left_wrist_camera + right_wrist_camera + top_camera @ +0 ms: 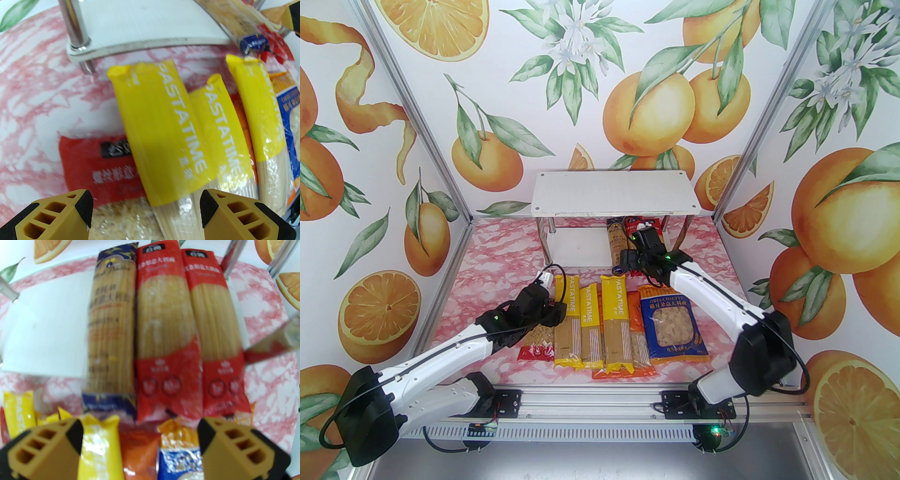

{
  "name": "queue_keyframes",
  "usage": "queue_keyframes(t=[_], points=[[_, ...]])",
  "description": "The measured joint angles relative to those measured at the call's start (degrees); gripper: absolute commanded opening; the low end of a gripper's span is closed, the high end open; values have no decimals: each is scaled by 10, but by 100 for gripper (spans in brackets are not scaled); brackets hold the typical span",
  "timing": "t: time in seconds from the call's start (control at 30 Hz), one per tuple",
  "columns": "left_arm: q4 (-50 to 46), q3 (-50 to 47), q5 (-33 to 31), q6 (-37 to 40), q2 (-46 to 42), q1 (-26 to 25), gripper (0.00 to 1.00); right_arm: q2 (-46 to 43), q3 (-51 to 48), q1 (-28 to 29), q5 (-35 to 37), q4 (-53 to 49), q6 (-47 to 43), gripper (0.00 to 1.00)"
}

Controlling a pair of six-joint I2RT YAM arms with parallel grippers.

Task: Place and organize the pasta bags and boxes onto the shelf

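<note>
Since the dark blue pack [110, 333], a red pack [166, 333] and a second red pack [218, 333] lie side by side at the right edge of the shelf's lower board [46, 329], its left half is free for more long packs. I have the right gripper [140, 429] released and empty at that board's front edge. My left gripper [146, 199], also spread wide, hovers over the leftmost yellow pack [159, 145], which rests across the red bag [93, 159] toward the table's [497, 262] near edge; I judge it the next pick.
</note>
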Motion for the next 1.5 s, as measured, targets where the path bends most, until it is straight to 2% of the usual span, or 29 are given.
queue_keyframes(t=[0.07, 0.27, 0.63, 1.0, 1.3, 1.5], points=[[-6, -2, 0, -16, -2, -16, 88, -25, -10, 4, 0, -4, 1, 89], [-32, -5, -3, -72, -22, -55, 92, -93, -40, 17, -11, -23, 9, 91], [-60, -26, 32, -175, -7, -82, 93, -148, -73, 23, -21, -47, 24, 93], [-61, -12, 41, -219, 78, -110, 89, -176, -73, 23, -30, -50, 25, 96], [-94, 31, 35, -238, 95, -140, 88, -191, -77, 23, -35, -56, 25, 97], [-99, 33, 35, -250, 105, -142, 88, -191, -78, 23, -41, -58, 24, 97]])
